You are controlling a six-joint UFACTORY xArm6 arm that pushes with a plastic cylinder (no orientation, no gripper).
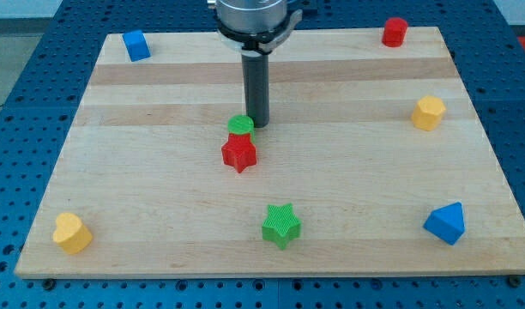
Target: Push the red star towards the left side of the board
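Note:
The red star (238, 154) lies near the middle of the wooden board (159, 189). A green round block (240, 126) sits right above it in the view, touching or nearly touching it. My tip (258, 124) stands just to the right of the green round block and up and to the right of the red star, close to both.
A blue block (136, 45) is at the top left, a red cylinder (394, 32) at the top right, a yellow hexagon block (428, 112) at the right, a blue triangular block (445, 223) at the bottom right, a green star (281, 226) at the bottom middle, a yellow heart block (71, 233) at the bottom left.

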